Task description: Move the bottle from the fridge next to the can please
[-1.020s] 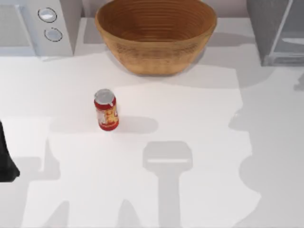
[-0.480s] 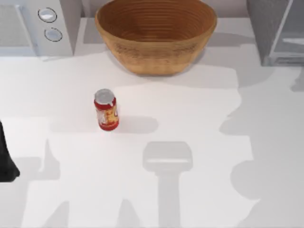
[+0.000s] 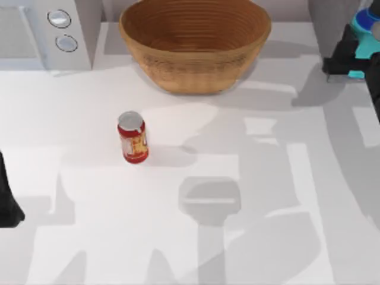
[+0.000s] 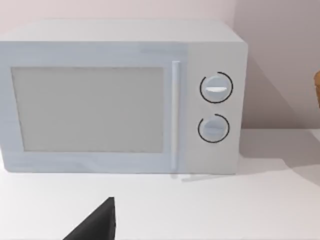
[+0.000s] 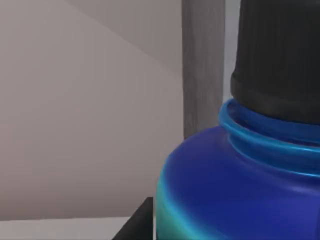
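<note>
Gripping bottle (image 3: 361,35) w/ right gripper (image 3: 351,54)

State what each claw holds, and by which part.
The right claw is at the bottle by the fridge, around its body; whether it grips cannot be told. The left arm sits parked at the table's left edge.

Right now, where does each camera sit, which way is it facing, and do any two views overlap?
Top view: above the table, looking down on can, basket, microwave; left arm at left edge, right pincer at the bottle by the fridge, top right.
Left wrist: faces the microwave; dark pincer tip.
Right wrist: close on the bottle.
Shared: the microwave and the bottle each show in two views.
</note>
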